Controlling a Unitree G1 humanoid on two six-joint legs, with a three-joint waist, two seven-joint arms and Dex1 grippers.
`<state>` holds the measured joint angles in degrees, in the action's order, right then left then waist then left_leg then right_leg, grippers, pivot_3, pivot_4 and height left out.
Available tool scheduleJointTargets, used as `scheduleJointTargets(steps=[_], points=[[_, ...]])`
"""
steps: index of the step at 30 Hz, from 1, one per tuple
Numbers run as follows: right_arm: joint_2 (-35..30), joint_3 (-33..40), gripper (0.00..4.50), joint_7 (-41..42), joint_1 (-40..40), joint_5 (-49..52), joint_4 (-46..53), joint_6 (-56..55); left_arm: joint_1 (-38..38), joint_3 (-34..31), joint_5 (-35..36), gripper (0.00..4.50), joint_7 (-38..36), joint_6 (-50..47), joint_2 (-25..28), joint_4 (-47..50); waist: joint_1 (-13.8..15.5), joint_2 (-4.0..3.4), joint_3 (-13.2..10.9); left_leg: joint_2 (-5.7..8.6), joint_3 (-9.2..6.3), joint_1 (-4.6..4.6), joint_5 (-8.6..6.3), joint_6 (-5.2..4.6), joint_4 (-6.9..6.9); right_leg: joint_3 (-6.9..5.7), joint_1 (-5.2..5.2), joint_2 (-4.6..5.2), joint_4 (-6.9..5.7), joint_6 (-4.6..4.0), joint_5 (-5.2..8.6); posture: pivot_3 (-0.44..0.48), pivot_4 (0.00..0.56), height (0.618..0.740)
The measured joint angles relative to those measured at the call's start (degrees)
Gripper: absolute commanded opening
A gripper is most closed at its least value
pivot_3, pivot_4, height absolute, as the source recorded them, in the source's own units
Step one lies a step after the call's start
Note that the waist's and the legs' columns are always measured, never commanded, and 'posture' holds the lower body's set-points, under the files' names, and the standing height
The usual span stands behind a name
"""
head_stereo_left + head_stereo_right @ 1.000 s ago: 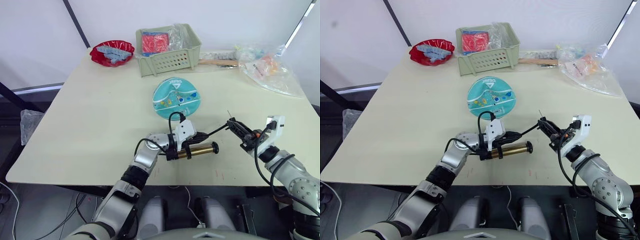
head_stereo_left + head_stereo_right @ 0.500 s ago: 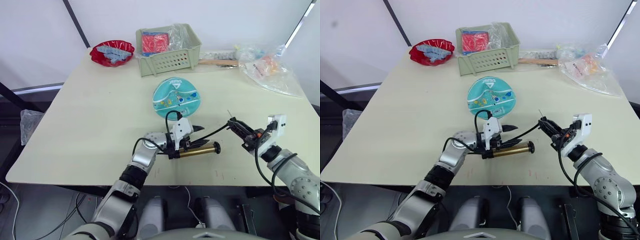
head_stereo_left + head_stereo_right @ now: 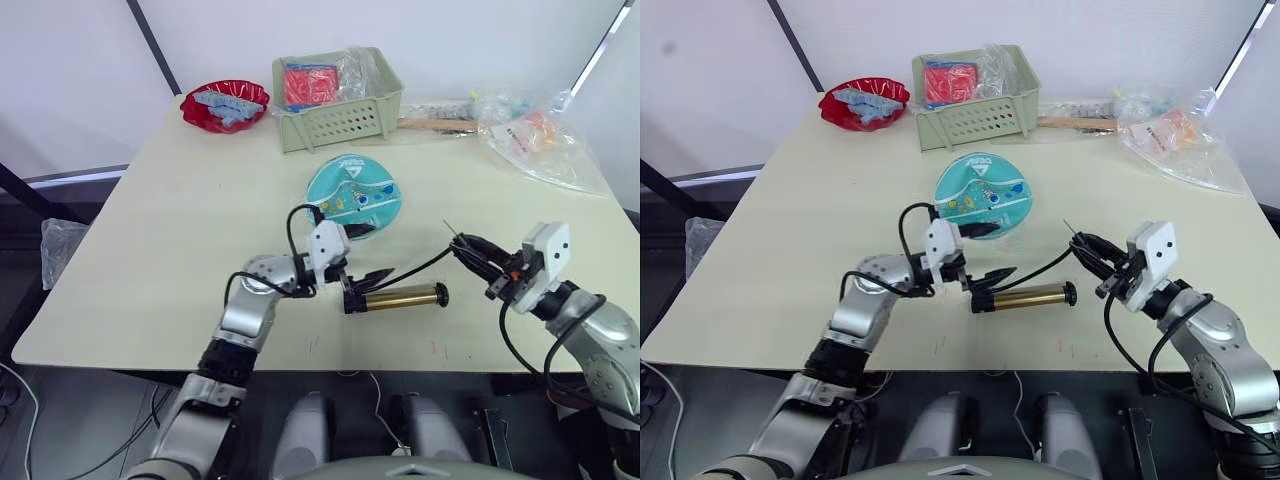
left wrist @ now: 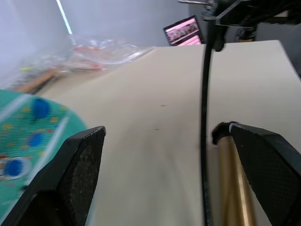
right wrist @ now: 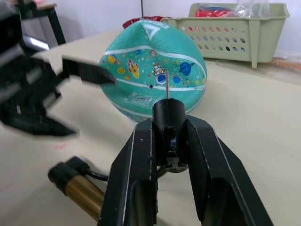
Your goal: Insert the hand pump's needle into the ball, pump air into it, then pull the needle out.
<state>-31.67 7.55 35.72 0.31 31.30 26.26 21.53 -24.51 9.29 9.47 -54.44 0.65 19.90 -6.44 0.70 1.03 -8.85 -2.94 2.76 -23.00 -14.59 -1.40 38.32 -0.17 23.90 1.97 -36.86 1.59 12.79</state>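
Note:
The teal ball (image 3: 352, 197) sits mid-table, looking flattened from above. The hand pump (image 3: 405, 297) lies on the table in front of it, its gold barrel free of any grip. My left gripper (image 3: 362, 252) stands open just left of the barrel's black cap, with one finger (image 5: 89, 73) close to the ball's near side. The thin black hose (image 3: 420, 265) runs right to my right gripper (image 5: 169, 127), which is shut on the black fitting. The needle (image 5: 166, 87) sticks out of that fitting towards the ball, still well short of it.
A green basket (image 3: 335, 100) with packets stands behind the ball, and a red bowl (image 3: 224, 105) is at the back left. Plastic bags (image 3: 540, 140) and a wooden stick (image 3: 435, 125) lie at the back right. The table's front edge (image 3: 330, 362) runs just below the pump.
My left gripper has opened, let go of the pump's barrel and drawn back to the left. The pump now rests on the table, and my right gripper still holds the fitting.

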Motion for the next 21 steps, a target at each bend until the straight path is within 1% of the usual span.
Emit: scheduleJointTargets(steps=[3, 9, 15, 21], points=[[-0.04, 0.08, 0.34, 1.43, 0.62, -0.71, 0.01, -2.06, -1.26, -2.21, 0.01, 4.47, 2.27, -1.46, 1.45, 0.75, 0.11, 0.01, -0.01, 0.0, 0.02, 0.0, 0.0, 0.0, 0.0, -0.02, -0.01, 0.0, 0.0, 0.0, 0.0, 0.0, 0.15, 0.738], [-0.1, 0.07, 0.34, 5.42, 0.98, -3.11, 0.03, -8.85, -10.77, -9.23, 1.01, 4.47, 8.75, -7.81, 4.27, -1.16, -0.02, 0.13, -0.09, 0.0, 0.04, 0.01, 0.0, 0.0, -0.01, -0.02, -0.01, -0.04, 0.0, 0.2, -0.11, 0.0, 0.15, 0.738], [1.45, -0.49, 0.34, 5.71, 1.02, -4.68, -0.32, -12.19, -14.17, -9.37, 0.72, 4.47, 11.95, -12.62, 4.56, -4.64, 0.01, 0.15, -0.1, 0.01, 0.12, -0.01, 0.0, 0.0, -0.01, -0.03, -0.01, -0.04, 0.0, 0.23, -0.11, 0.0, 0.15, 0.738], [1.71, -0.51, 0.34, 6.45, 1.07, -5.59, -1.34, -13.65, -16.88, -9.14, -0.5, 4.47, 13.58, -17.59, 5.18, -8.05, 0.0, 0.18, -0.12, 0.01, 0.16, 0.0, 0.0, 0.01, 0.0, -0.04, -0.01, -0.04, 0.0, 0.22, -0.11, 0.0, 0.15, 0.738]])
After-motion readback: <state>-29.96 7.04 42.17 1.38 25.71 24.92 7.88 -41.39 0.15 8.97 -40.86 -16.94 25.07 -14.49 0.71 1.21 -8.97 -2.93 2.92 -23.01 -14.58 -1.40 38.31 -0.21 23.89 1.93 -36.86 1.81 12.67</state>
